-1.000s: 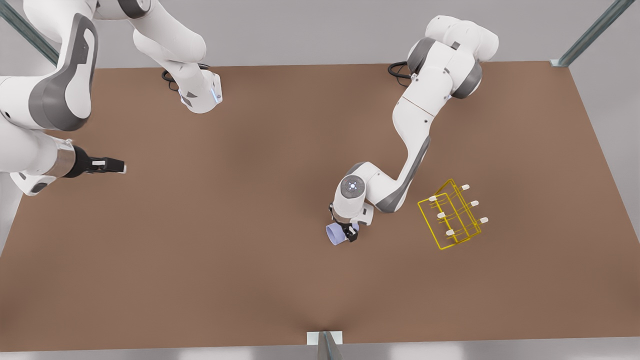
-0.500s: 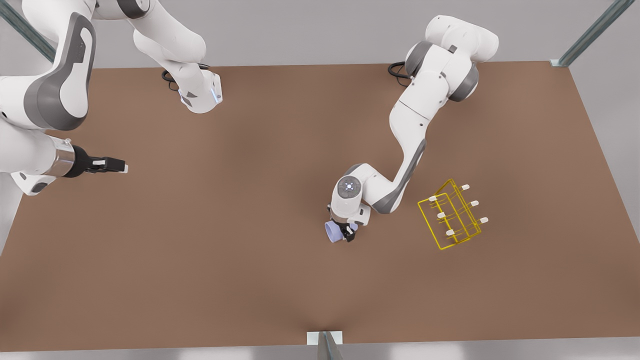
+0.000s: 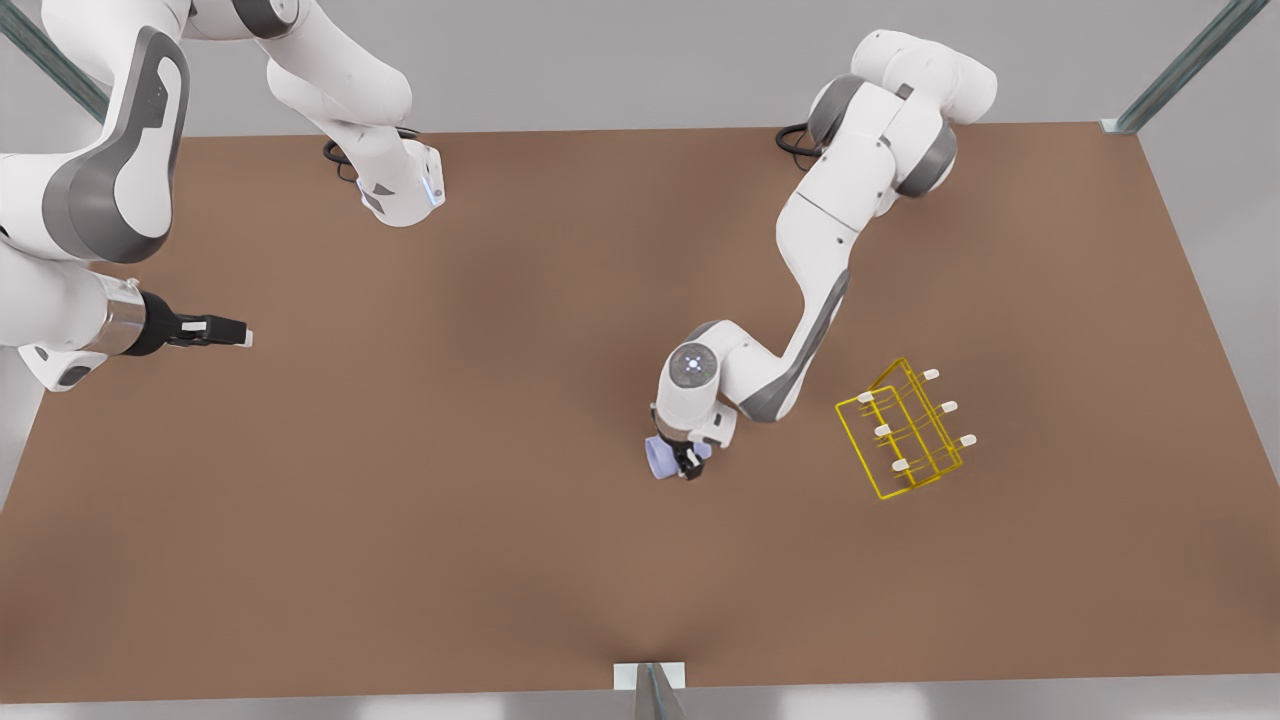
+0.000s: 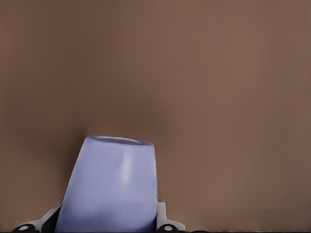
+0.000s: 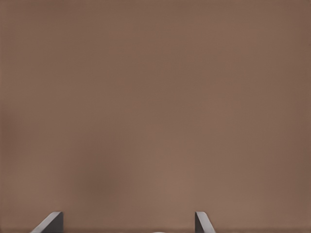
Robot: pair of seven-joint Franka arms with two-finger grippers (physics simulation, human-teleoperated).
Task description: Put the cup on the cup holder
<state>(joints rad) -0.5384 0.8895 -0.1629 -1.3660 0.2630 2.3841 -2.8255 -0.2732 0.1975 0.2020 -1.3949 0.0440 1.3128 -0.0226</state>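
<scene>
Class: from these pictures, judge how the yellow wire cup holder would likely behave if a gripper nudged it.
The cup holder is thin open wire, so probably light and apt to slide on the smooth table. Its tall capped prongs might make it tip if pushed high up. The left gripper, shut on the cup, is nearest; the right gripper waits open.

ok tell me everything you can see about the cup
The cup is a plain lavender-blue tumbler with no handle, smooth and matte like plastic, its walls tapering. It is held in the left claw, which is shut on it, with a finger on either side in the left wrist view. It sits tilted, over the brown table near the middle, well apart from the yellow holder on the front view's right.
</scene>
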